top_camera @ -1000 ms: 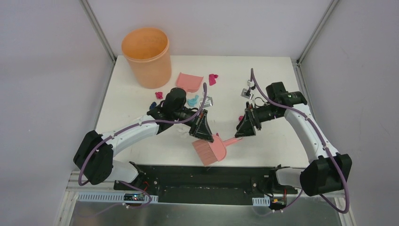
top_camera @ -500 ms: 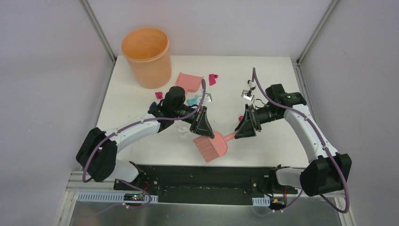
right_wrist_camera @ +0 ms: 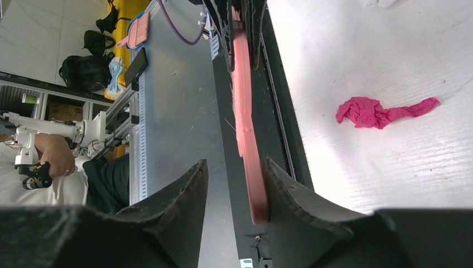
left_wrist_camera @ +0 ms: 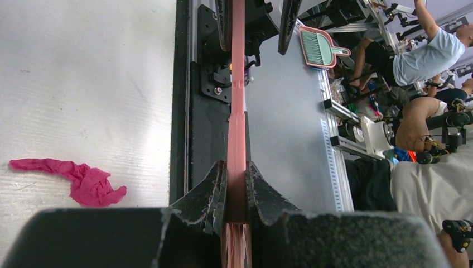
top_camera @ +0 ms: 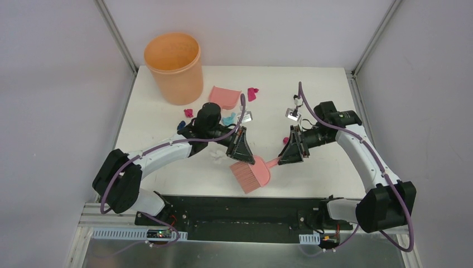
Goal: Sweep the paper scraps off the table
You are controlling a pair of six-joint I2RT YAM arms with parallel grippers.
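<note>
— What sort of place is this?
— A robotics lab, I believe. My counter (top_camera: pixel 273 84) stands between white panels (top_camera: pixel 56 84) and metal posts (top_camera: pixel 116 34). Beyond its edge I see grey benches (left_wrist_camera: pixel 284 123), other rigs (left_wrist_camera: pixel 379 131) and seated people (left_wrist_camera: pixel 429 47).

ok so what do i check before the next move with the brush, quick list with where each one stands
1. Left gripper firm on the hand brush: ok, shut on it.
2. Right gripper placed around the brush handle: ok, the handle lies between its open jaws, against one finger.
3. Right gripper closed on the handle: not ok, there is a gap on one side.
4. Paper scraps cleared: not ok, a magenta scrap and a light blue scrap lie on the table.
5. Dustpan held: not ok, it lies free near the orange bucket.
6. Bristles touching the table: no, they are up clear of it.
</note>
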